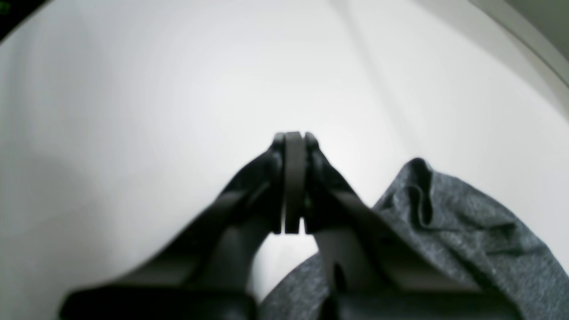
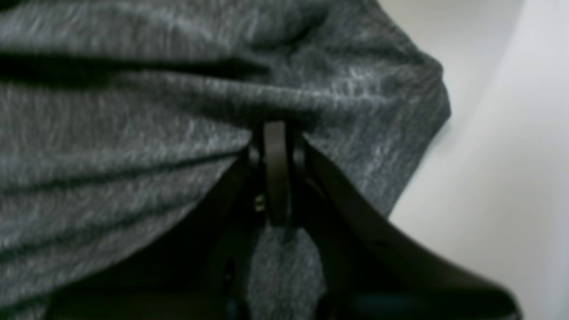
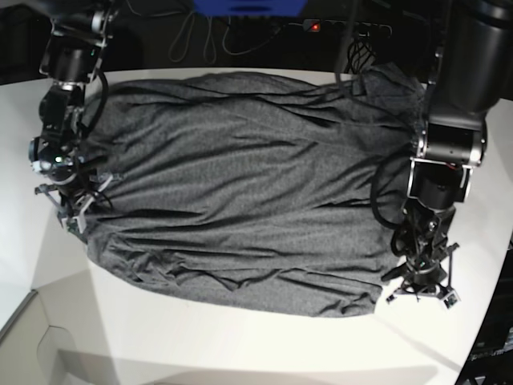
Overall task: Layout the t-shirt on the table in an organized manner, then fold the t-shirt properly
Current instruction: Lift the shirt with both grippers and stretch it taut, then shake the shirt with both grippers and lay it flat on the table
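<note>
Heathered dark grey knit, one piece only: the large plain t-shirt [image 3: 240, 192] lies spread across the wide, smooth white matte table [image 3: 240, 345], reaching from near the far edge, under the cables, most of the way toward the near curved edge. No print shows. Its surface is wrinkly, with long creases running side to side across the body. The near hem bows outward in a rounded line; the base view's right end bunches up beside the arm there.

Count: one shirt, one table, two arms, two grippers.

Left gripper [image 1: 293, 138], black, on the base view's right: jaws pressed together with nothing between them. It hangs over bare white tabletop just off the shirt's edge. In the left wrist view a folded grey corner of cloth sits just beside and behind the fingers, not in them.

Right gripper [image 2: 275, 129], black, on the base view's left: jaws closed, tips buried in a ridge of grey fabric at the shirt's side edge. Cloth puckers around the tips, so it is clamped on the t-shirt. Bare table shows to the right of it in the right wrist view.
</note>
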Available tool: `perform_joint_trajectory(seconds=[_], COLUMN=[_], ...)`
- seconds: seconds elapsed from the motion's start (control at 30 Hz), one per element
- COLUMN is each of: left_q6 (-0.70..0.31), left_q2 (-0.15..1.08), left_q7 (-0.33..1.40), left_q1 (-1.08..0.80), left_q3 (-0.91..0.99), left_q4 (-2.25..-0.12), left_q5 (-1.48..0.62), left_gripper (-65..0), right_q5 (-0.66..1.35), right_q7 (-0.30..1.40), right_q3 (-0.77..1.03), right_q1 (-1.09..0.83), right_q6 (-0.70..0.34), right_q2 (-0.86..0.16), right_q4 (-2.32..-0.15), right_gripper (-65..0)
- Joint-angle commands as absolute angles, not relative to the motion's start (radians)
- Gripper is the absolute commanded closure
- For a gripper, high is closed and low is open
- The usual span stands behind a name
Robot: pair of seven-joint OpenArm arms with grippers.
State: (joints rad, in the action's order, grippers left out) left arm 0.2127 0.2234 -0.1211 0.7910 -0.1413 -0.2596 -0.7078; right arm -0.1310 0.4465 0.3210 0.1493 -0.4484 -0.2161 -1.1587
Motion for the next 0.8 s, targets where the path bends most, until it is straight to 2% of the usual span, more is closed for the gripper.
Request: perform_joint_trajectory(seconds=[0.0,0.17,0.3,0.37,0.43,0.53,0.6,0.77], left_q6=[0.208,0.208,0.216,0.216,0.216,0.214,0.216,0.211], left_q2=[0.219,0.217,0.236,0.237,0.234,0.199,0.177,0.148], left_q7=[-0.142,-0.133,-0.018,0.053,0.105,0.143,0.147,0.143], left_q1=[0.829,0.766,0.651,0.588,0.544,0.515,0.515,0.587], left_q3=[-0.142,-0.140,-0.139,-0.114,-0.088,-0.084,-0.082,-0.081], left_q4=[-0.277,-0.407,-0.677,-0.825,-0.923,-0.931,-0.880,-0.641], left_q5=[-0.705,-0.707,-0.707,-0.711,-0.728,-0.730,-0.719,-0.677], left_gripper=[-0.1,-0.1,-0.1,0.0,0.0,0.0,0.0,0.0], right_q5=[-0.151,-0.153,-0.153,-0.153,-0.151,-0.151,-0.151,-0.151], right_q7=[0.481,0.355,0.263,0.251,0.251,0.252,0.269,0.433], right_q3=[0.321,0.321,0.321,0.321,0.328,0.410,0.461,0.513], right_q1=[0.162,0.289,0.397,0.430,0.432,0.389,0.355,0.225], right_q6=[-0.452,-0.447,-0.447,-0.447,-0.447,-0.447,-0.447,-0.452], right_q2=[-0.234,-0.278,-0.317,-0.326,-0.329,-0.317,-0.278,-0.205], right_q4=[-1.124,-0.924,-0.776,-0.766,-0.831,-0.990,-1.119,-1.446], right_gripper=[0.0,0.0,0.0,0.0,0.0,0.0,0.0,0.0])
